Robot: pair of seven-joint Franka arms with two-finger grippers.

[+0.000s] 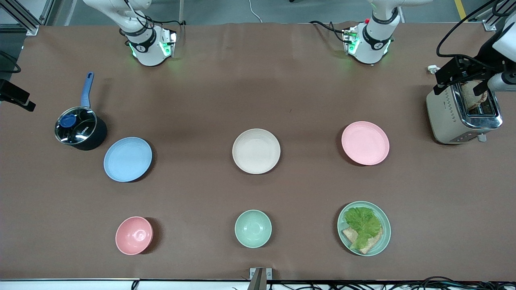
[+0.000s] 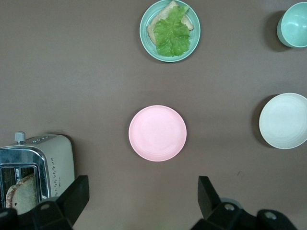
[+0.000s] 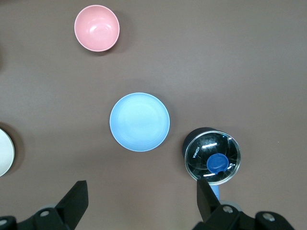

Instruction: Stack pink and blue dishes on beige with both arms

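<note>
While nothing is stacked yet, I read across the front view: the blue plate (image 1: 127,159) lies toward the right arm's end, the beige plate (image 1: 256,151) mid-table, the pink plate (image 1: 365,143) toward the left arm's end. My right gripper (image 3: 139,203) hangs wide open above the blue plate, my left gripper (image 2: 141,201) wide open above the pink, so each arm takes its nearer plate.

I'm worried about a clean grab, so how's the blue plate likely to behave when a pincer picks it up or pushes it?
The blue plate looks stiff and matte, so probably not slippery. It lies flat and shallow, so a push would likely slide it, not tip or roll it. Its low rim offers little to grip; the pot sits close beside it. The right pincer is open above it.
</note>
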